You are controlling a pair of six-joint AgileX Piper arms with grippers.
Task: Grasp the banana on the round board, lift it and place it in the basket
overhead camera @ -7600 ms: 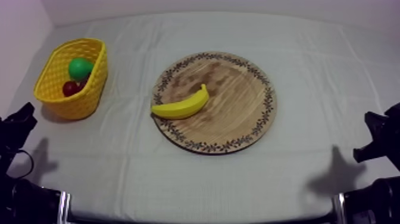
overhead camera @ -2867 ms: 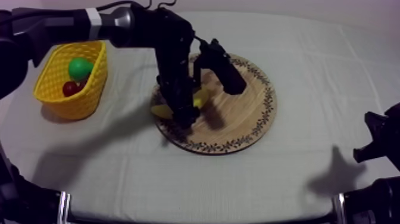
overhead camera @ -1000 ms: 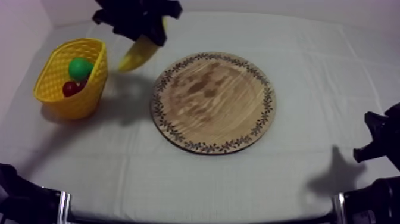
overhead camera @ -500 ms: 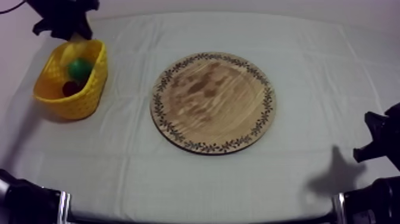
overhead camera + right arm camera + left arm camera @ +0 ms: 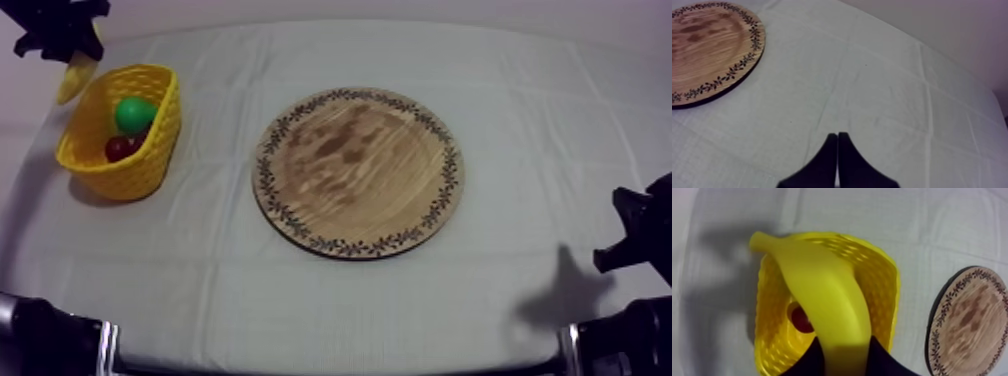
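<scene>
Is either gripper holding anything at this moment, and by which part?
The left gripper holds the yellow toy banana by one end, above the yellow basket. The right gripper is shut on nothing.

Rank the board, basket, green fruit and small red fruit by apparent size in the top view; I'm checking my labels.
1. wooden board
2. yellow basket
3. green fruit
4. small red fruit, partly hidden in the basket, so its place below the green fruit is unsure

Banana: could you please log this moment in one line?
left gripper: shut on banana | banana: above yellow basket | right gripper: shut
</scene>
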